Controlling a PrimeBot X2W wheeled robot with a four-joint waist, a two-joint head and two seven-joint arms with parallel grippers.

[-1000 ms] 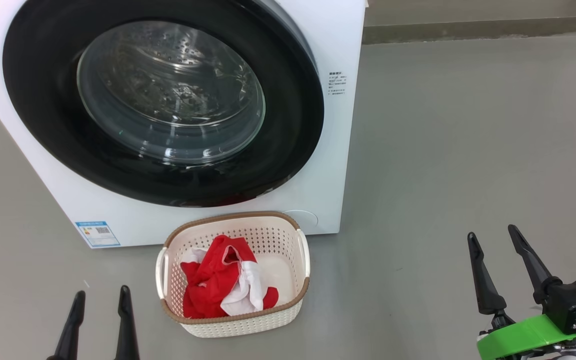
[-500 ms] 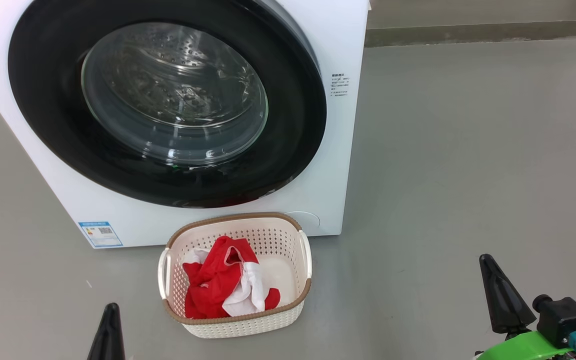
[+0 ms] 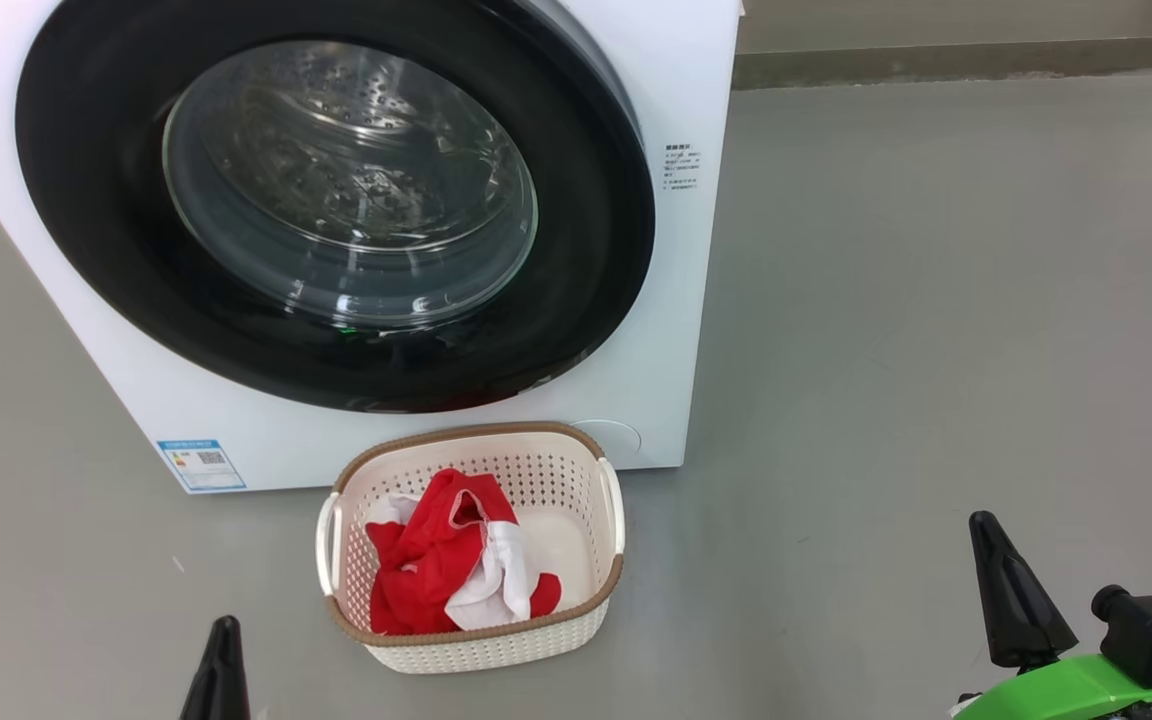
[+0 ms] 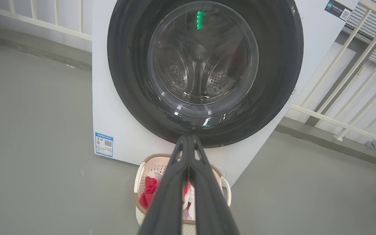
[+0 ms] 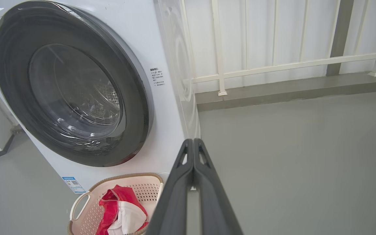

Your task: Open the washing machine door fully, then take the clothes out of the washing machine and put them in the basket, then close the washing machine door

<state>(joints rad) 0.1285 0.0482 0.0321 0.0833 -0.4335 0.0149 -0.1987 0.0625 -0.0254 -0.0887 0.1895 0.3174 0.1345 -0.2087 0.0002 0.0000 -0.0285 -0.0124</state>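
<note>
- The left hand (image 4: 188,143) is now seen pressed shut, its two dark fingers meeting at the tips with nothing between them; a second ago they were spread apart.
- The same is noted of the right hand (image 5: 193,143): its fingers are brought together and empty, where a wide gap was shown a moment earlier.
- Both hands are held low, well back from the washing machine (image 3: 676,300), over bare floor (image 3: 936,300).
- The washing machine door (image 3: 336,200) is found closed against the white front. The steel drum is glimpsed through the glass, and no garment can be made out inside.
- The clothes (image 3: 436,570) are lying in the basket (image 3: 486,650), red with a white panel on top, heaped toward its left side.
- The basket is set on the floor just in front of the machine, below the door's lower rim. Whether it touches the machine cannot be told.
- All three steps are judged done, and the closing of both hands is read as a parking move rather than a grasp.
- Plenty of open floor is offered to the right of machine and basket.
- A white railing (image 5: 273,65) is seen beyond a raised kerb behind.
- The nearest edges are the basket's brown rim and handles. The left hand is pointed over them toward the door, so in any forward reach the rim would likely be met first.
</note>
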